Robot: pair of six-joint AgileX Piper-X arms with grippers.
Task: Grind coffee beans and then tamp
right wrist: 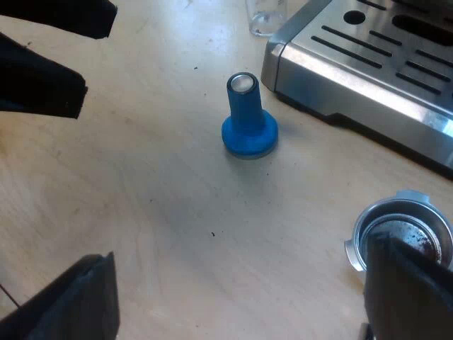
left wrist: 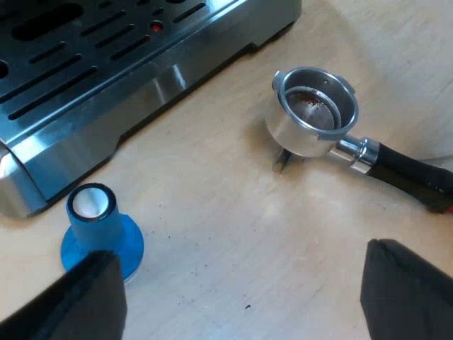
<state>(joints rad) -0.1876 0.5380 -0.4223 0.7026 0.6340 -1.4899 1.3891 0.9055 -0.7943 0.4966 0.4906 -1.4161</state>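
The metal holder (left wrist: 315, 110) lies loose on the wooden table beside the espresso machine (left wrist: 106, 64). Its basket faces up with dark coffee traces inside, and its dark handle (left wrist: 407, 170) ends in red. A blue tamper (left wrist: 99, 230) stands upright close to the machine's drip tray. My left gripper (left wrist: 241, 297) hovers open above the table between tamper and holder, holding nothing. My right gripper (right wrist: 237, 301) is also open and holds nothing. One of its fingers (right wrist: 407, 290) overlaps the holder (right wrist: 396, 209), and the tamper (right wrist: 248, 120) stands beyond it. The left gripper (right wrist: 95, 57) shows farther off, above the table.
The machine's slotted steel drip tray (right wrist: 368, 64) juts out over the table near the tamper. A measuring glass (right wrist: 265, 18) stands by the tray's corner. Bare wooden table (right wrist: 163, 198) with a few dark specks lies between tamper and holder.
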